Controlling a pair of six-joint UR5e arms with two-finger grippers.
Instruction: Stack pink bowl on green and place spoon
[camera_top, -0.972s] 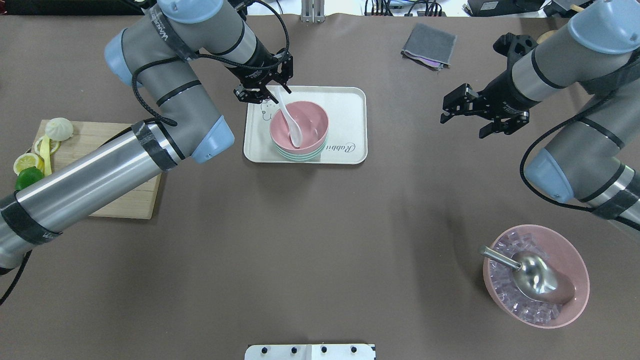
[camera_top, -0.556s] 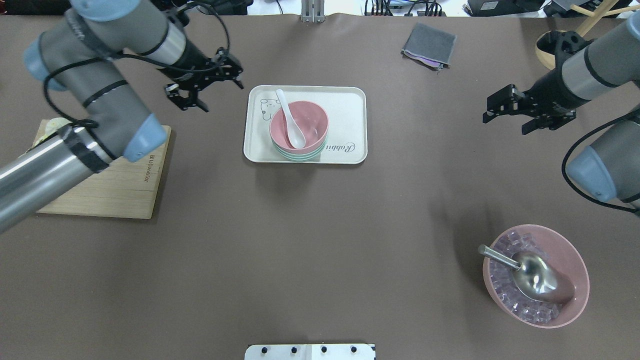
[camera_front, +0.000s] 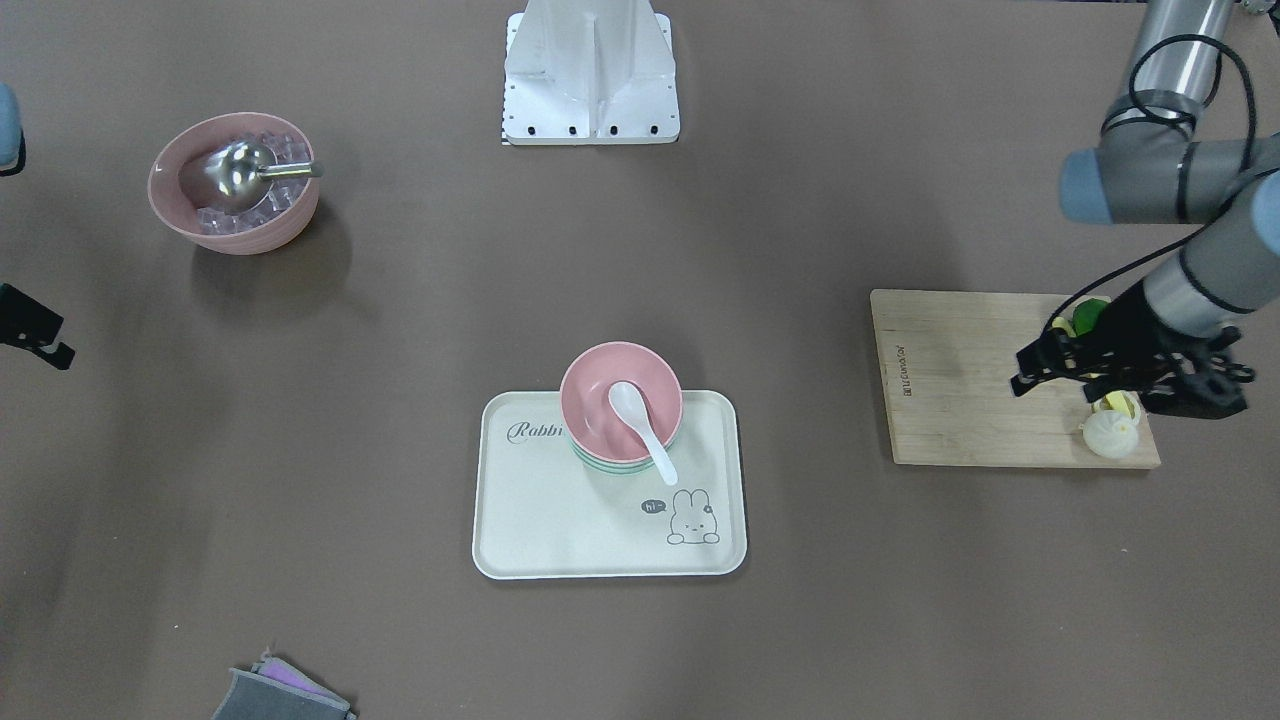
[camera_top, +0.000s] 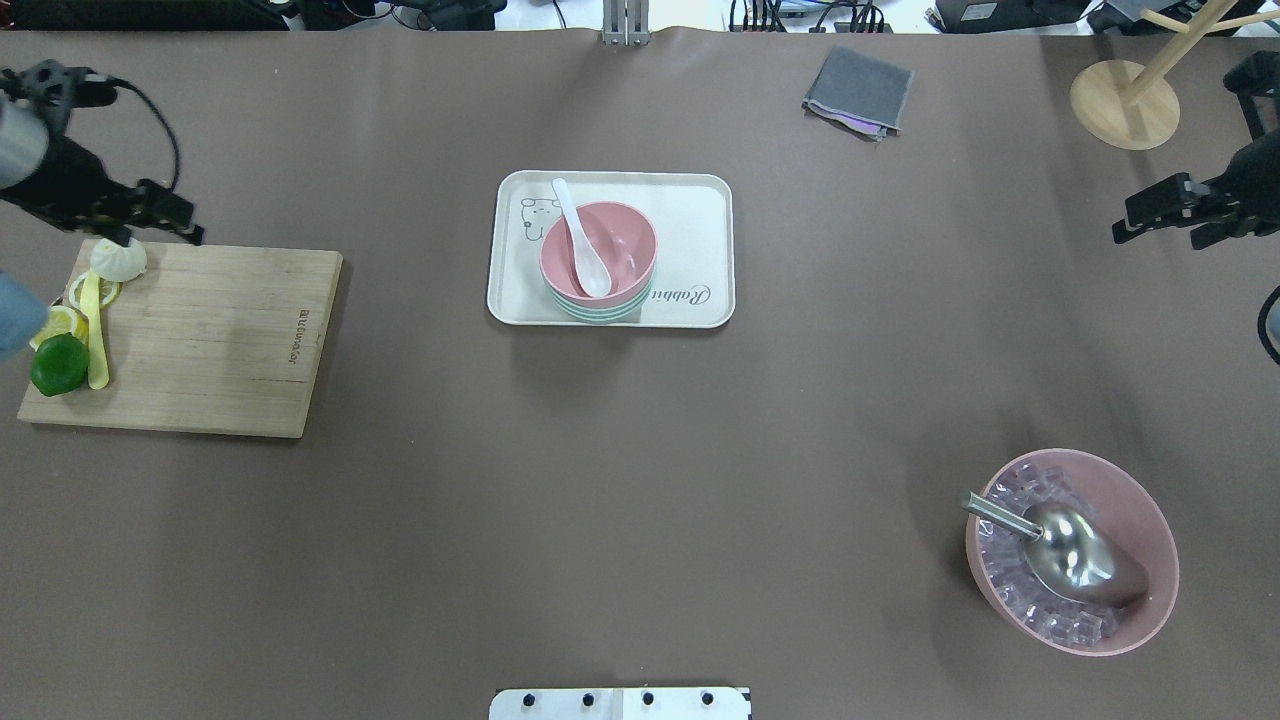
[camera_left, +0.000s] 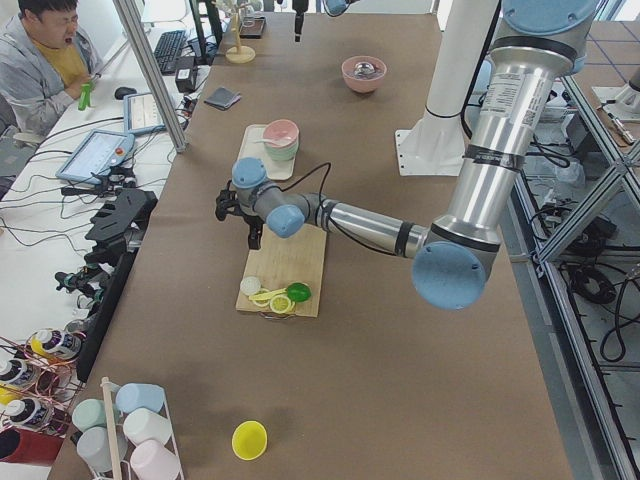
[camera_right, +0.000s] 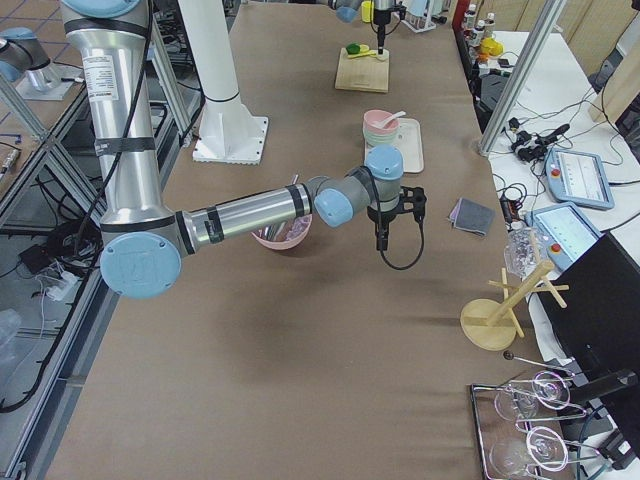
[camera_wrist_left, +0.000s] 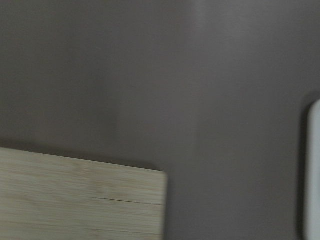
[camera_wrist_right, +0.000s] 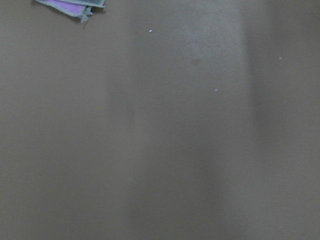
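Note:
The pink bowl (camera_top: 612, 245) sits nested on the green bowl (camera_top: 598, 313) on the cream tray (camera_top: 700, 215). The white spoon (camera_top: 581, 245) lies in the pink bowl, with its handle leaning over the rim toward the tray's rabbit corner. The stack also shows in the front view, with the pink bowl (camera_front: 600, 395) and the spoon (camera_front: 640, 425). My left gripper (camera_top: 160, 236) is open and empty, far left of the tray, above the cutting board's back corner. My right gripper (camera_top: 1158, 238) is open and empty, far right of the tray.
A wooden cutting board (camera_top: 210, 340) at the left holds a lime (camera_top: 58, 363), lemon slices and a white garlic bulb. A large pink bowl of ice (camera_top: 1120, 480) with a metal scoop (camera_top: 1065, 555) sits front right. A grey cloth (camera_top: 858, 92) and a wooden stand (camera_top: 1125, 100) lie at the back.
My left gripper has left the spoon handle and swung far left to the cutting board. My right gripper has drawn back to the right edge. The spoon and bowls stay put.

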